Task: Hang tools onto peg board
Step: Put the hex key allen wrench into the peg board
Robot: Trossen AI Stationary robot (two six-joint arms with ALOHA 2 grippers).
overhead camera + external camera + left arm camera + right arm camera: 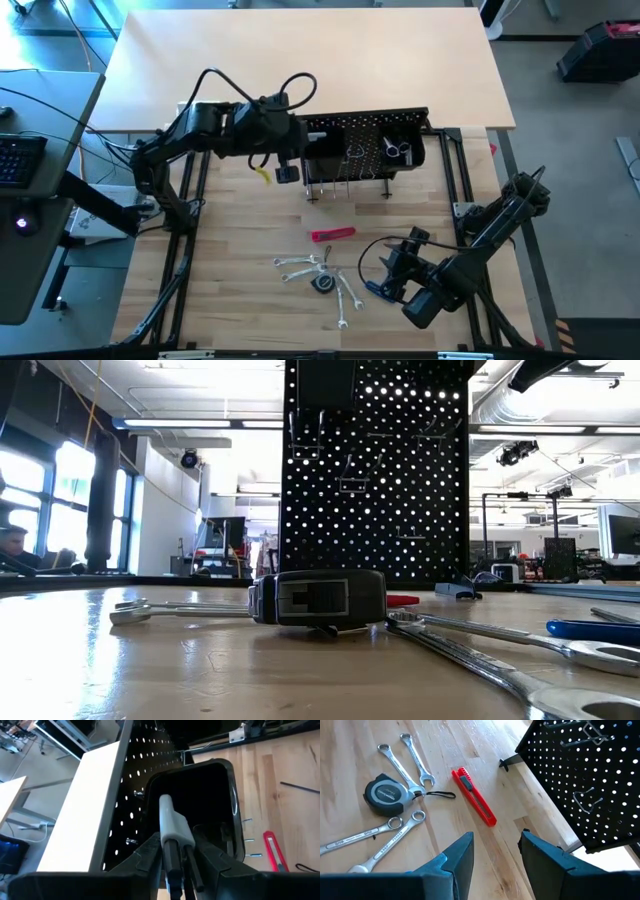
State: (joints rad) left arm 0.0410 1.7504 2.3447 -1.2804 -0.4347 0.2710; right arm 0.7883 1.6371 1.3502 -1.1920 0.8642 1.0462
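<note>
The left pincer (181,851) is clenching a white-capped tool (172,827) at the board (365,135). The right pincer (496,851) is hanging released. Wrenches (402,757) look stiff, slick: grip mid-shank.

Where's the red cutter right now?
The red cutter lies flat on the table in the high view, in front of the peg board and just behind the wrenches and tape measure, apart from both arms.

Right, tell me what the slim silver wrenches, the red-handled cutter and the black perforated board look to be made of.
Slim silver wrenches: polished steel, judging by their bright glare.
Red-handled cutter: probably moulded plastic, with an even matte red body and a grey slider.
Black perforated board: seemingly painted sheet metal, thin with evenly punched holes.
</note>
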